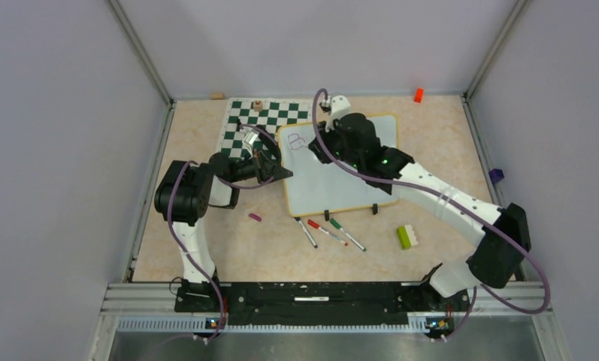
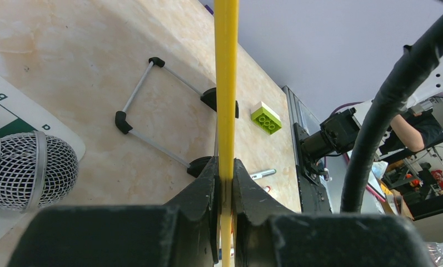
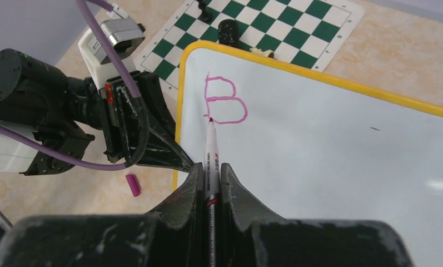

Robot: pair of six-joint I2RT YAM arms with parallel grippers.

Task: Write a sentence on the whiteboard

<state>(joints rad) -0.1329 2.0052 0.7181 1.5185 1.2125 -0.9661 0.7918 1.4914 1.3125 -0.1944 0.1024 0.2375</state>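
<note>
Right wrist view: the right gripper [image 3: 210,169] has its jaws pressed together on a white marker [image 3: 210,146], which points away from the camera. Red print runs along the barrel, but it is too small and too foreshortened to read. The marker's dark tip sits on the whiteboard [image 3: 330,167], at the left stroke of the writing. Of the sentence [image 3: 224,100] only one letter stands there: a purple-pink capital "B" near the board's far left corner.

At the board's left edge the left gripper [image 2: 225,167] pinches the thin yellow rim between its black fingers. In the left wrist view the rim runs straight up between them.

The whiteboard stands at a slant in the middle of the table with two black clips [image 1: 327,214] on its near edge. Its far left corner overlaps a green-and-white chess mat [image 1: 262,120]. Small letters are printed on the mat's border, but they are turned and cannot be read with certainty.

Just off the board's near left corner lies a small purple cap [image 1: 255,217]. Near its near edge lie three pens [image 1: 330,232] – black, red and green capped. A green-and-white brick [image 1: 408,237] sits beyond the board's near right corner. An orange block [image 1: 418,95] stands well past its far right corner.
</note>
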